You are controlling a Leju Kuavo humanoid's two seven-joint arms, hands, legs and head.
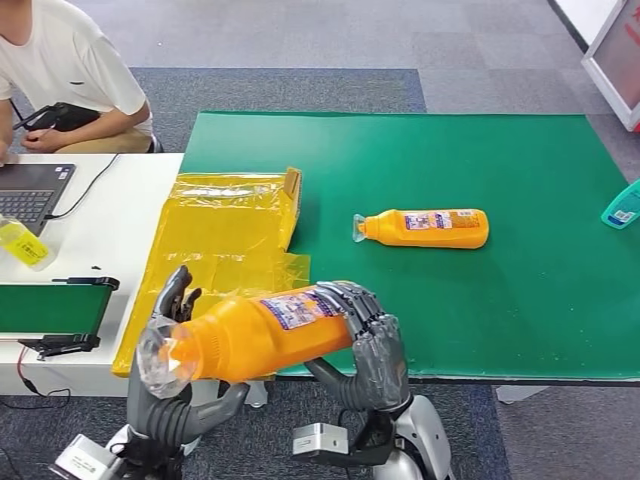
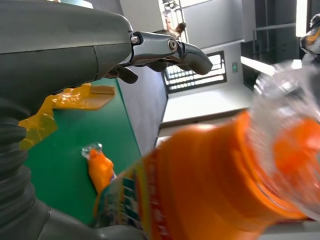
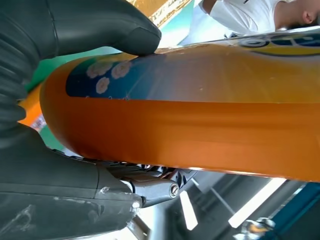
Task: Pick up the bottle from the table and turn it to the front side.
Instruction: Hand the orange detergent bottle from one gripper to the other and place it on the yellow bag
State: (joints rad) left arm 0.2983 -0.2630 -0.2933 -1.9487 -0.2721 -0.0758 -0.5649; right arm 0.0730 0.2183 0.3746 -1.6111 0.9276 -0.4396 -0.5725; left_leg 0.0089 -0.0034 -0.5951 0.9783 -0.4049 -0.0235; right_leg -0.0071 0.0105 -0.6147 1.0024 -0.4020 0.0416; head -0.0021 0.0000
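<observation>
An orange bottle point(image 1: 256, 335) with a clear cap hangs level over the near edge of the green table point(image 1: 468, 300), its label up. My right hand point(image 1: 373, 345) grips its base end, with the thumb and fingers wrapped round the body point(image 3: 188, 120). My left hand point(image 1: 170, 385) sits under the cap end point(image 2: 226, 180). Its fingers point(image 2: 166, 50) are spread and stand apart from the neck. A second orange bottle point(image 1: 423, 228) lies on its side on the table further out, also visible in the left wrist view point(image 2: 100, 170).
Flat cardboard covered in yellow tape lies over the table's left end. A white desk point(image 1: 121, 220) on the left holds a laptop point(image 1: 30, 190) and a green-topped device point(image 1: 53, 308), with a person point(image 1: 68, 70) seated behind it. A teal bottle point(image 1: 623, 207) lies at the right edge.
</observation>
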